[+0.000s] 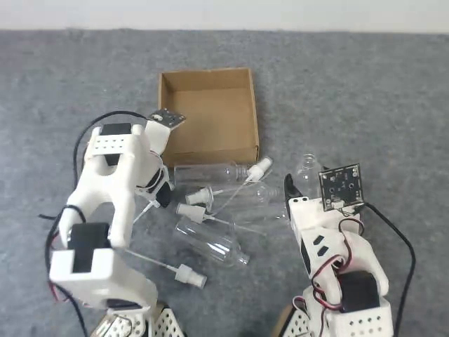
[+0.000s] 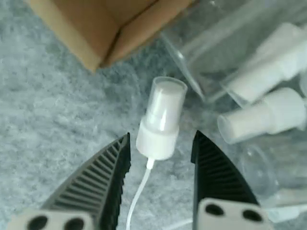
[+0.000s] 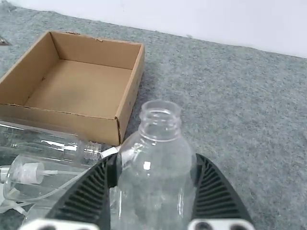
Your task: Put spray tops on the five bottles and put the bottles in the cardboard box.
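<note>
Left gripper [image 2: 161, 139] spread open astride white plastic spray top [image 2: 160, 120], right gripper [image 3: 156, 165] clamping clear round-shouldered bottle [image 3: 158, 143], upright, open-necked.

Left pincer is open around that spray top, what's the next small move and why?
Probably close the left pincer on the spray top: its jaws stand open either side of the cap, not yet gripping. The right pincer holds an uncapped bottle upright, seemingly ready to receive it.
</note>
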You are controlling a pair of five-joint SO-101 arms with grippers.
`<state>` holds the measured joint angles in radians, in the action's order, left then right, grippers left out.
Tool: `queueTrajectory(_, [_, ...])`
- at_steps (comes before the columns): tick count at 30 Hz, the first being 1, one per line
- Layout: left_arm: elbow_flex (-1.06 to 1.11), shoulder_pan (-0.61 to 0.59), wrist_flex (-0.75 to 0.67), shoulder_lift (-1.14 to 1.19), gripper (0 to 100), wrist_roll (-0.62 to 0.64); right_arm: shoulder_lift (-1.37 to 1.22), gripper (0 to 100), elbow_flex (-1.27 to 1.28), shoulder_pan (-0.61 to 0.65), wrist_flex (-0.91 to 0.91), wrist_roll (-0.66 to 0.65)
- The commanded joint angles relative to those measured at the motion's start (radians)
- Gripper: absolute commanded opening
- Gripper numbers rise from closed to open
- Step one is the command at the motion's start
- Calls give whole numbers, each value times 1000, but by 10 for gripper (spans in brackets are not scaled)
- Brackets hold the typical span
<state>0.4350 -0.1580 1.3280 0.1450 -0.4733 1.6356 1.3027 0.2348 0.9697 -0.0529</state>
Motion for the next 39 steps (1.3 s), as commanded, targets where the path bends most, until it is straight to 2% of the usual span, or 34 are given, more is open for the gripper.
queueTrajectory(1, [-51, 5, -34, 11, 199, 12, 21, 70, -5, 4, -27, 3])
queueTrajectory(6, [-51, 6, -69, 55, 196, 12, 21, 70, -5, 4, -27, 3])
queueTrajectory(14, [-50, 8, -71, 100, 89, 9, 21, 70, -5, 4, -27, 3])
queueTrajectory(24, [-56, 25, 25, 94, 21, 8, 21, 70, -5, 4, -25, 3])
queueTrajectory(36, [-56, 15, 155, -256, 19, 14, 22, 70, -5, 5, -24, 11])
queueTrajectory(39, [-56, 15, 173, -327, 19, 14, 22, 69, -6, 42, -22, 12])
